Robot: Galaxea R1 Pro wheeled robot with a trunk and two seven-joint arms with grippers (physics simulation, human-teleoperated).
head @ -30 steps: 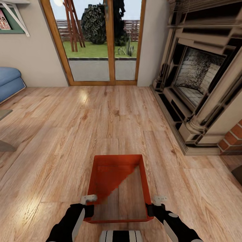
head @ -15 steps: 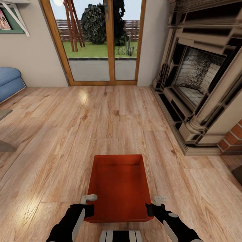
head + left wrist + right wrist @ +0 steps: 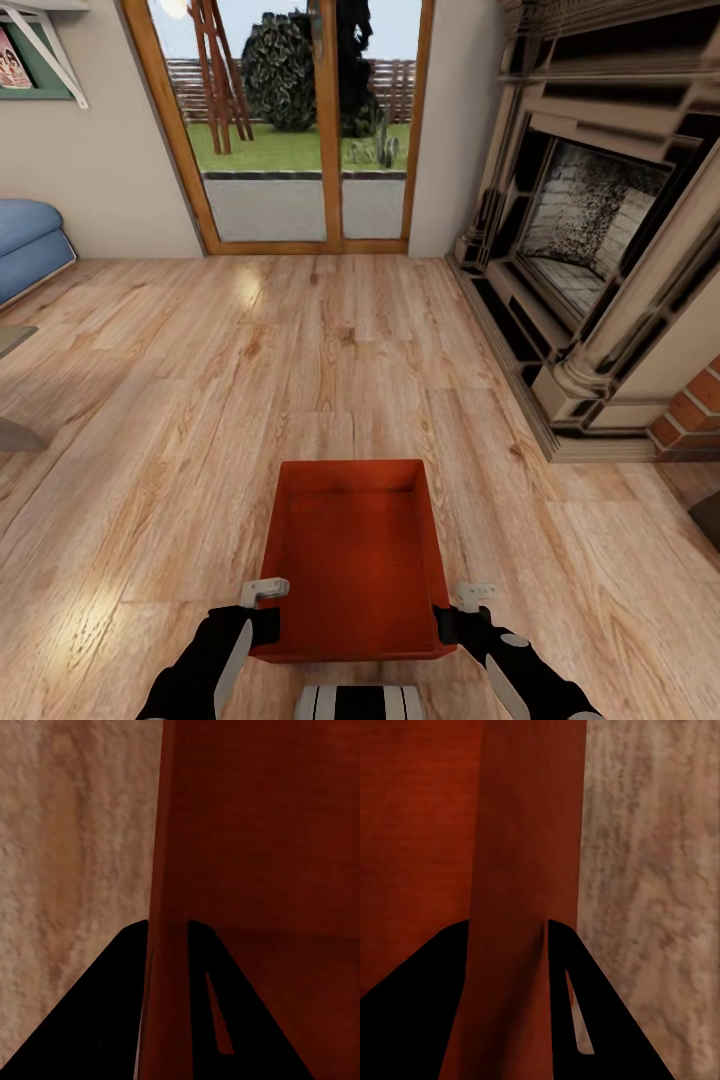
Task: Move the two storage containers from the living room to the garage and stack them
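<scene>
While each claw pinches a side wall, the storage container (image 3: pixel 355 560) leaves the left claw (image 3: pixel 266 610) and right claw (image 3: pixel 450 612) fingertips in view.

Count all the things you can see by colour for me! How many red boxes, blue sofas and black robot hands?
Orange-red storage container: 1
Blue sofa: 1
Black grippers, left gripper and right gripper: 2
Total: 4
</scene>
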